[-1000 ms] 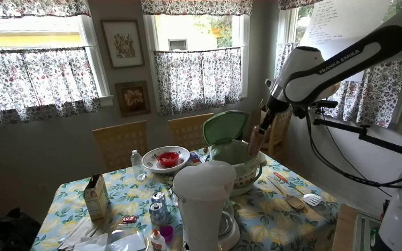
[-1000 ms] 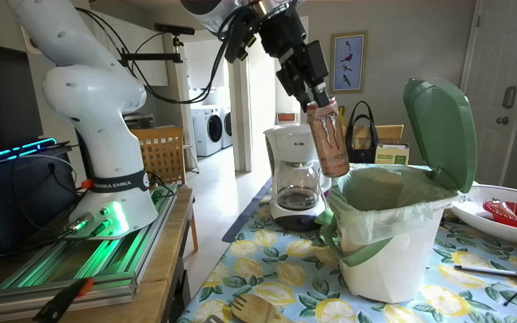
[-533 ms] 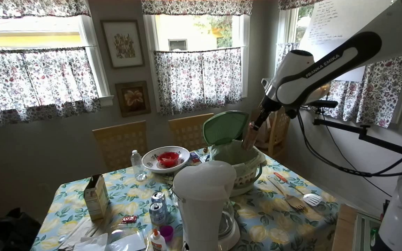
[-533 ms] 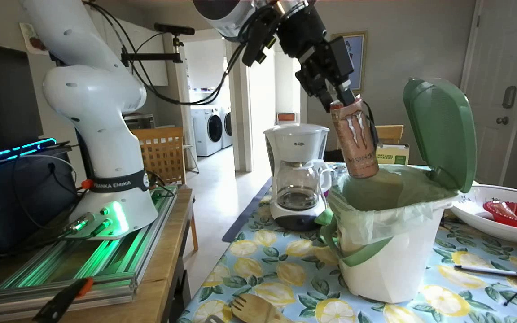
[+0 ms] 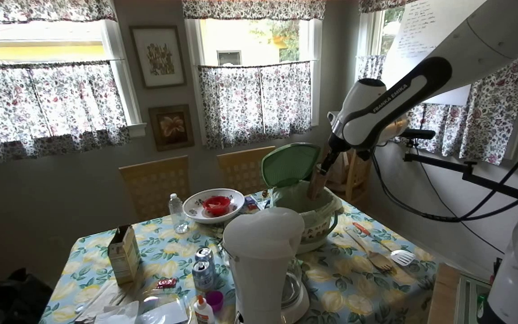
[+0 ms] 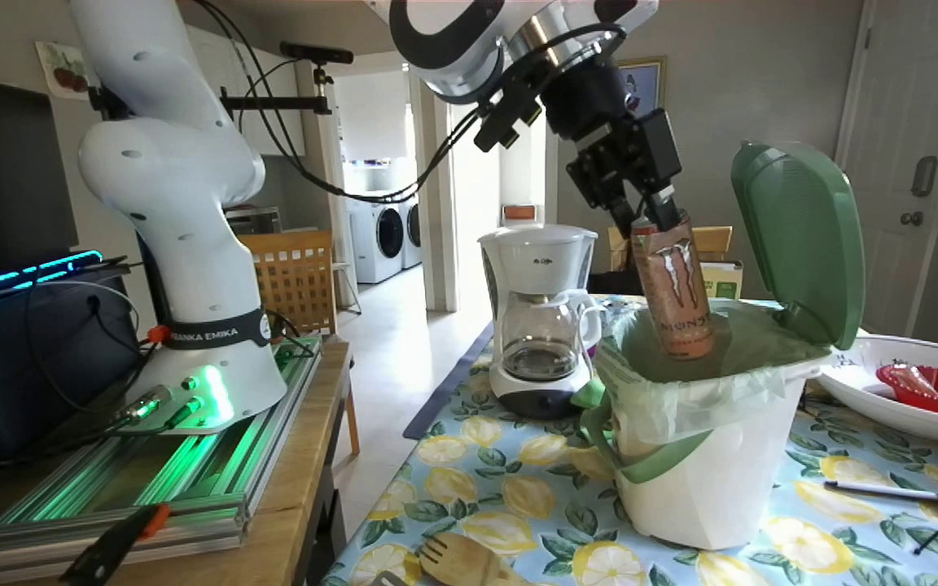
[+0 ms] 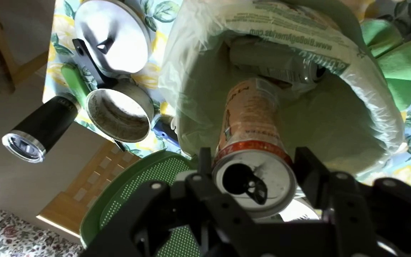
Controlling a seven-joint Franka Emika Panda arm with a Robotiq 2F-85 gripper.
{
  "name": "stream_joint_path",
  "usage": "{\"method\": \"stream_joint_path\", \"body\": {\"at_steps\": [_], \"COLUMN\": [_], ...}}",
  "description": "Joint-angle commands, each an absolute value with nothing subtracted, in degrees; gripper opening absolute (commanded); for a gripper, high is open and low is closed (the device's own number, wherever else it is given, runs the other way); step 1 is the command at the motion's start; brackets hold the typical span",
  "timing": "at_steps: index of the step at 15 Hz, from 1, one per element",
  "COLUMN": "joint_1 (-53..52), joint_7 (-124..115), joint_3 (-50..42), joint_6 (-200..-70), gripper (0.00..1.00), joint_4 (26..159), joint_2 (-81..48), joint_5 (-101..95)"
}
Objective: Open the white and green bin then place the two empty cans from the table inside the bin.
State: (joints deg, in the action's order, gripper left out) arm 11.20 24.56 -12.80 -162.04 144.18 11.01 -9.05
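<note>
The white and green bin [image 6: 713, 488] stands on the table [image 6: 477, 521], also seen in an exterior view [image 5: 315, 231]. Its green lid [image 6: 803, 236] is open and a pale green liner covers the rim. My gripper [image 7: 254, 159] is shut on the top end of an orange can [image 7: 252, 114]; both exterior views show this can [image 6: 672, 289] [image 5: 316, 182]. The can hangs tilted over the bin's mouth, its lower end around rim height. In the wrist view a second can [image 7: 273, 62] lies on its side inside the bin, partly covered by the liner.
A white coffee maker [image 6: 538, 268] stands beside the bin. Two blue-silver cans [image 5: 203, 275] stand beside it. A white bowl [image 5: 196, 216] holds a red bowl [image 5: 216, 205]. A pan [image 7: 120, 117], a lid [image 7: 120, 46] and wooden utensils [image 6: 469, 561] lie near the bin.
My gripper has carried the orange can sideways from the bin's edge to over its mouth, then lowered it. The bin and its open lid have not moved.
</note>
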Motion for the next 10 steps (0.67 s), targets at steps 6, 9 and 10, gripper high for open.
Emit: {"method": "stream_joint_path", "body": {"at_steps": [6,9,10], "joint_1": [9.8,9.7,9.8], "joint_7": [24.8,24.8,24.9], "joint_3": [-13.0,-12.8,-12.7], "joint_6": [-163.5,-163.5,-163.4], "gripper": [0.35,0.35,0.81], "joint_4": [140.3,140.0,140.0], "joint_2": [4.7,3.9,3.8], "joint_5": [-7.9,-7.8,-7.8]}}
